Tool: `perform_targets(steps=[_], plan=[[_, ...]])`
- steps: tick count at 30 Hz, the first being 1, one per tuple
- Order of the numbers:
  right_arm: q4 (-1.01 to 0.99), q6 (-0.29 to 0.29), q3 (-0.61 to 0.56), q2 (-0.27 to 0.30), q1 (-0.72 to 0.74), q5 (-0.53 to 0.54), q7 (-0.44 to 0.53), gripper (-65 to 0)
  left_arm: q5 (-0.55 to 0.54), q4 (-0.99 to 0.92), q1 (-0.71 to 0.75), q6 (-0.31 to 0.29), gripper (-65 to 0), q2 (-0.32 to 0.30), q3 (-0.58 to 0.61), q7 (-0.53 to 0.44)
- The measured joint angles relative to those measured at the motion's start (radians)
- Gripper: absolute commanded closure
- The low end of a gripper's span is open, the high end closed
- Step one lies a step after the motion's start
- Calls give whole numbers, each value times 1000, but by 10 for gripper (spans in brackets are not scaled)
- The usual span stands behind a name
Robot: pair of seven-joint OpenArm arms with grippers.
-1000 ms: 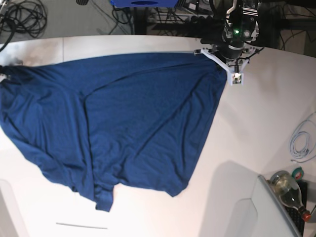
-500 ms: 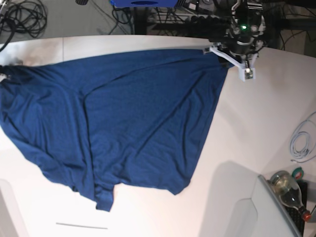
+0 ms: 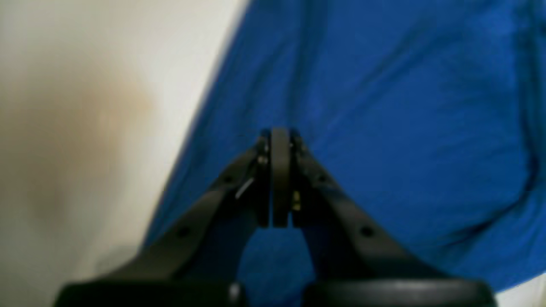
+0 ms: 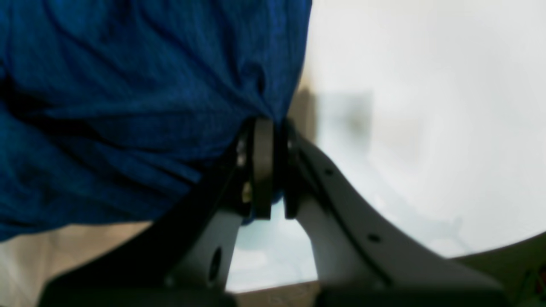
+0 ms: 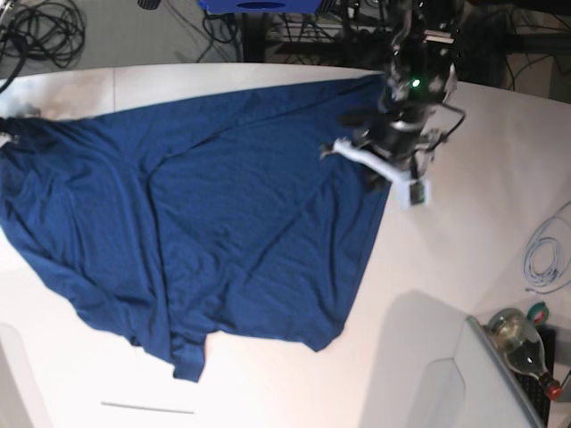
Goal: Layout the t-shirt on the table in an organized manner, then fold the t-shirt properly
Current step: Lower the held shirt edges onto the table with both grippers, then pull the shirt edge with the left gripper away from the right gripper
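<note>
T-shirt (image 5: 214,232), plain navy, lies spread but rumpled across most of our white tabletop (image 5: 464,241), reaching its left edge. Our left claw (image 3: 275,140), on the base view's right, hovers over the shirt's right edge with jaws pressed together, holding nothing we can see. Our right claw (image 4: 264,128) pinches a bunched fold of shirt fabric. To flatten well, we judge both arms should draw opposite edges apart gently, keeping the cloth low and taut.
</note>
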Motion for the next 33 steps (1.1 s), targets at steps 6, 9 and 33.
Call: perform_targets(steps=[6,9,33], plan=[[173,-5,45,-51,-83,-10,-23,-312,18,-236,-146,11,0,-3,47,9],[330,-10,148,-100,-138,-8,-16,-371,16,-248,-134,10,0,-3,29,11],[394,196,-286,-108,-47,-17,-12,-371,16,-131,3,8,0,-43,-252,9]])
